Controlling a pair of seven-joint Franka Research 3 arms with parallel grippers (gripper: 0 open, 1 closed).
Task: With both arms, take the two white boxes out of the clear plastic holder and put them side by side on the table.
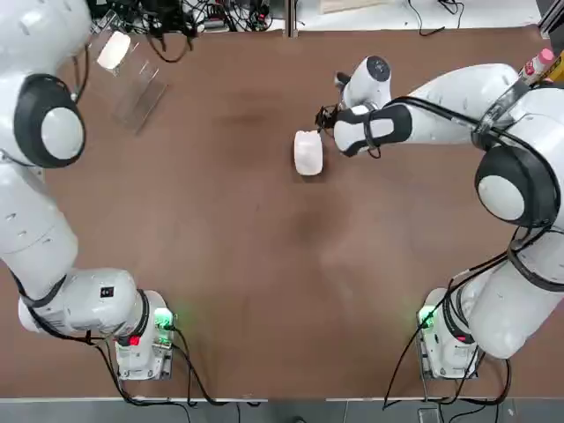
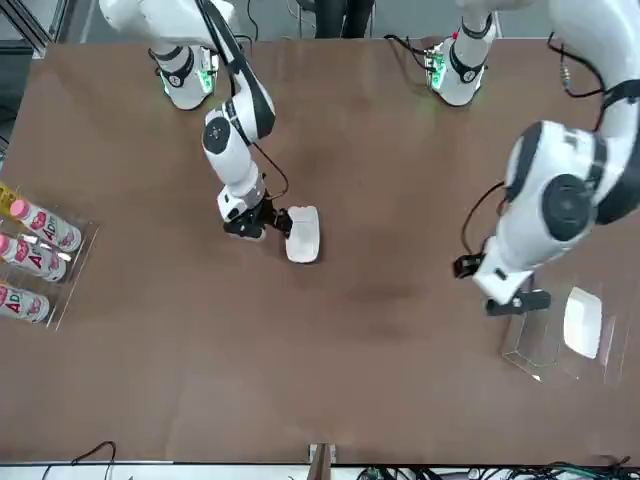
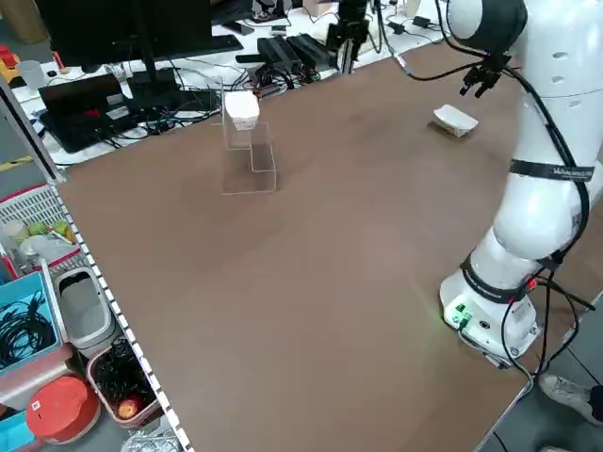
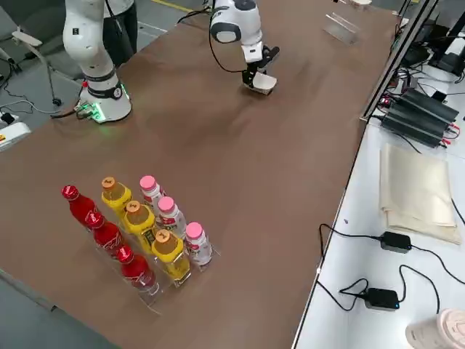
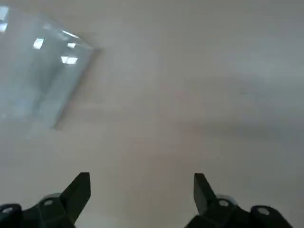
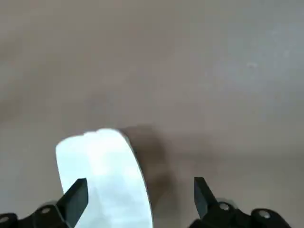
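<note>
One white box [image 1: 307, 152] lies flat on the table [image 1: 264, 282] near its middle, also seen as the box [image 2: 303, 233] in the front view. My right gripper [image 2: 272, 221] hangs just beside it, open; in the right wrist view the box [image 6: 105, 168] sits close to one finger with a wide gap to the other. The other white box [image 2: 582, 322] stands in the clear plastic holder [image 2: 548, 352] at the far left corner, shown too in the left side view as the box [image 3: 242, 108]. My left gripper [image 2: 516, 299] hovers next to the holder [image 5: 43, 71], open and holding nothing.
A clear rack of pink-capped bottles [image 2: 30, 258] stands at the table's right edge, joined by red and yellow bottles [image 4: 127, 233]. Cables and equipment [image 1: 185, 13] lie beyond the far edge. Bins and clutter [image 3: 57, 311] sit off the left side.
</note>
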